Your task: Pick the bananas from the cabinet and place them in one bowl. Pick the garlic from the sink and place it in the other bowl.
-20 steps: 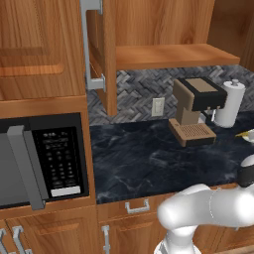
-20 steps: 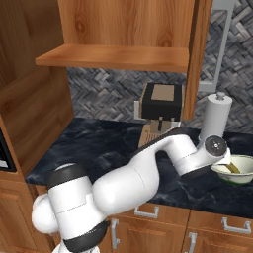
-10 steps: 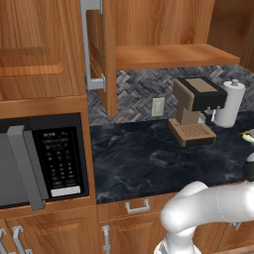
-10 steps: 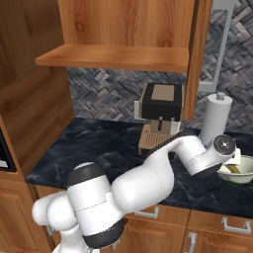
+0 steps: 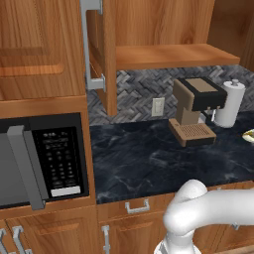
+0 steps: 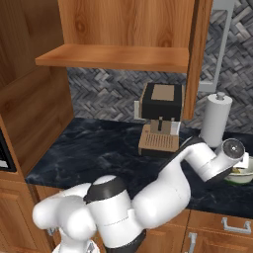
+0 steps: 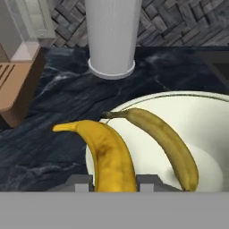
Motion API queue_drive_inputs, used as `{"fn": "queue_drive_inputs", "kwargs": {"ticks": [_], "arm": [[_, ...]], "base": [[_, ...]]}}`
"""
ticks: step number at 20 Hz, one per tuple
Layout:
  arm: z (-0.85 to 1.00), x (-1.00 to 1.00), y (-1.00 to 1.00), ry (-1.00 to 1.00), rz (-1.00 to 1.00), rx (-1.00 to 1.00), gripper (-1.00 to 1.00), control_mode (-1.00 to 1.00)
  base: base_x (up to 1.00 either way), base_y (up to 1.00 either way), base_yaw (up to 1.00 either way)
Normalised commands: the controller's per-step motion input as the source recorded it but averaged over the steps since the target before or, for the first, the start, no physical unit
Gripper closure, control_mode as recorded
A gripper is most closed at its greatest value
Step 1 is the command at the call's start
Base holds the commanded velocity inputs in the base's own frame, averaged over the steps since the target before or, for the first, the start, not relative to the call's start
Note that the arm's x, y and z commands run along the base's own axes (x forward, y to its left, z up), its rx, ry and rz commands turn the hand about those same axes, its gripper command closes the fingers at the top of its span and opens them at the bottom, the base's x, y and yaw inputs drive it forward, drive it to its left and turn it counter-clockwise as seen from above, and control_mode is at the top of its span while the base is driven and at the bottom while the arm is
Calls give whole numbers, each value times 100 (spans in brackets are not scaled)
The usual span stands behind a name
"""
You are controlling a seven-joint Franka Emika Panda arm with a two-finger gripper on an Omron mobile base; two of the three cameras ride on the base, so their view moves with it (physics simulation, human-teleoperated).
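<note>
Hand view first: the gripper (image 7: 114, 181) is seen clamped on a banana (image 7: 109, 156), which is pinched between the two dark tips and held out over the near rim of the cream bowl (image 7: 205, 112). A second banana (image 7: 167, 143) is already lying inside that bowl, curved along its floor, so the fruit half of the job looks nearly done; the held one is probably carried this way so it can be dropped in next to its twin. Just past the bowl a paper towel roll (image 7: 112, 36) is standing on the dark counter (image 7: 44, 147), and a corner of the coffee machine's wooden tray (image 7: 15, 96) is caught at the left. From the right base view the arm is seen stretched over to the bowl (image 6: 240, 174) beside the roll (image 6: 216, 118), with the wrist hiding the fruit. The open cabinet (image 5: 163, 54) gets shown by the left base view, its shelf bare, plus the microwave (image 5: 42, 163).
</note>
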Motion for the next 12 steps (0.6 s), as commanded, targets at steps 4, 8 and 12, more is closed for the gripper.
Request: {"fn": "queue_drive_inputs", "kwargs": {"ticks": [4,8,12], "arm": [[-28,7,-21,0,-4,0,100,-100],[-34,0,-16,0,-5,0,100,-100],[-24,2,-10,1,-6,0,100,-100]], "base": [[0,0,0],[0,0,0],[0,0,0]]}}
